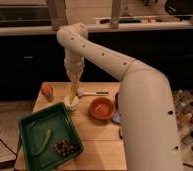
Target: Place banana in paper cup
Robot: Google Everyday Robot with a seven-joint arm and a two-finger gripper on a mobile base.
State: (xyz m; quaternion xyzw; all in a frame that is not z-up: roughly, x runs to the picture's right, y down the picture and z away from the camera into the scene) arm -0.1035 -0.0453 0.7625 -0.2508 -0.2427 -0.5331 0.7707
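Note:
My gripper point(73, 80) hangs at the end of the white arm, straight above the small white paper cup point(71, 104) on the wooden table point(97, 135). It is shut on the top of the pale-yellow banana point(73, 92). The banana hangs upright, and its lower end is in the mouth of the cup.
An orange bowl point(101, 108) stands right of the cup. A spoon-like utensil point(93, 93) lies behind the bowl. A small orange item point(47, 90) sits at the table's back left. A green tray point(32, 129) at the front left holds a green pepper point(45, 141) and dark grapes point(64, 147).

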